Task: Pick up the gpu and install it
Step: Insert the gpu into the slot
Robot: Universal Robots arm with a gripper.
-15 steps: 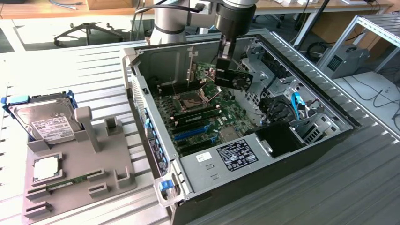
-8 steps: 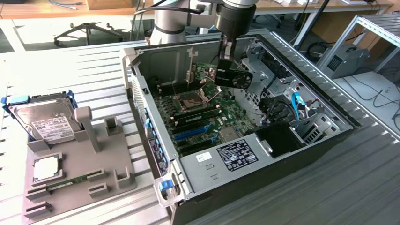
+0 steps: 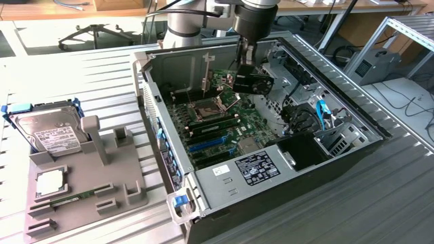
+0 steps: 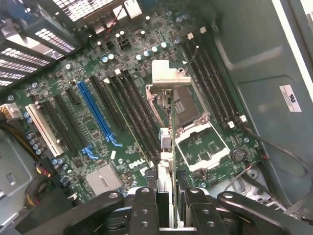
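Observation:
The gpu (image 3: 254,82) hangs inside the open computer case (image 3: 326,168), above the far end of the motherboard (image 3: 224,127). Its black shroud faces the exterior camera and its green board faces away. My gripper (image 3: 245,67) comes down from above and is shut on the card's upper edge. In the wrist view the gpu (image 4: 168,78) appears edge-on between my fingers (image 4: 145,210), silver bracket farthest from the camera. It hovers over the CPU socket (image 4: 200,137), beside the memory slots, apart from the long blue slot (image 4: 95,115).
A grey fixture (image 3: 101,188) on the exterior view's left carries a silver hard drive (image 3: 51,133), a narrow green memory stick (image 3: 68,201) and a small white square part (image 3: 50,183). Case walls, a black drive cage (image 3: 304,151) and loose cables (image 3: 318,114) surround the motherboard.

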